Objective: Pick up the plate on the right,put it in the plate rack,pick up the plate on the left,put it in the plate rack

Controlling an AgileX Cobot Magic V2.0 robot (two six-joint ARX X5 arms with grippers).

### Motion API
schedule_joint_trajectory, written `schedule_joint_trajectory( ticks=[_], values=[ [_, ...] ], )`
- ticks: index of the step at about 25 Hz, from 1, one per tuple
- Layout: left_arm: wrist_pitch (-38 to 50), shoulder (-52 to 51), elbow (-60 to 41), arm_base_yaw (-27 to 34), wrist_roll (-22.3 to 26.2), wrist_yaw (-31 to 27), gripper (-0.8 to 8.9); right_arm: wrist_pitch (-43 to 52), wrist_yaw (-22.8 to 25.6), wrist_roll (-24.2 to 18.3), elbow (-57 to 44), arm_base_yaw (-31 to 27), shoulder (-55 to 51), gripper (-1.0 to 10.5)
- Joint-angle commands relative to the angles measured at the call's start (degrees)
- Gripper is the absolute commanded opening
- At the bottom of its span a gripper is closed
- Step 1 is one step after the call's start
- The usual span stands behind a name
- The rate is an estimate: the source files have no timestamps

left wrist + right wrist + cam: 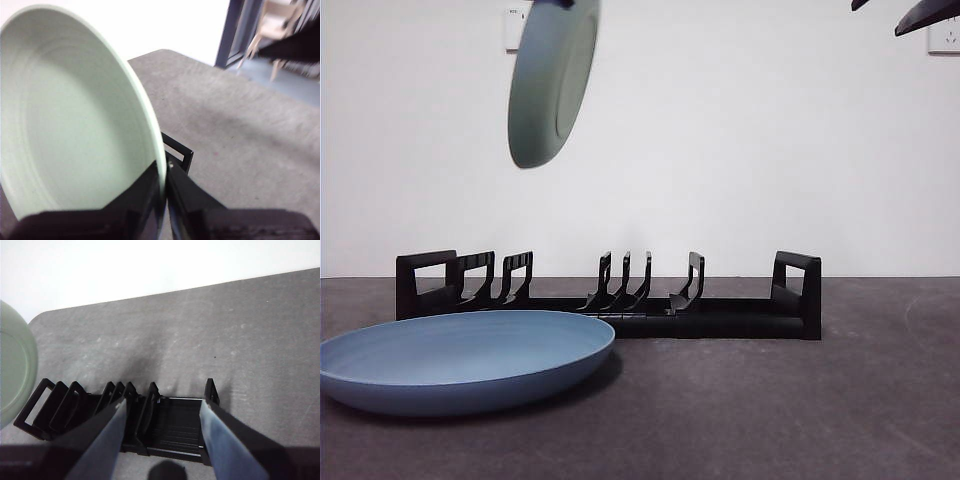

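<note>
nearest the lens, low in the lower left of the front view: blue plate (460, 360), lying flat on the dark table (800, 410), its rim overlapping the left part of the plate rack (620, 300) behind it. up in the upper left of that view: pale green plate (552, 80), held on edge and tilted, well above the rack's left end, top edge cut by the frame. pinched at its rim by the left gripper (165, 195), both black jaws pressed against the rim on either side, in the left wrist view. mid-frame: long black rack standing on the table with no plate in its slots, curved prongs upright, a boxy loop handle at each end. upper right corner of the front view: right gripper (162, 415) showing only as dark tips; in the right wrist view, jaws spread apart, holding nothing, hanging above the rack.
</note>
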Motion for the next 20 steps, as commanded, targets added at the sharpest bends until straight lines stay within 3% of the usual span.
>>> schedule_joint_trajectory(
  ticks=[1,11,20],
  values=[
    [1.51,1.03,-0.07,4.02,-3.21,3.72,-0.09,-0.07,-0.04,0.39,0.15,0.04,0.11,2.5],
    [7.67,6.97,-0.07,16.17,-8.52,16.96,-0.10,-0.48,-0.02,0.37,0.15,0.04,0.13,2.5],
    [8.07,13.90,-0.07,19.10,-8.33,19.93,-0.10,-0.46,0.04,0.37,0.15,0.04,0.15,2.5]
  ],
)
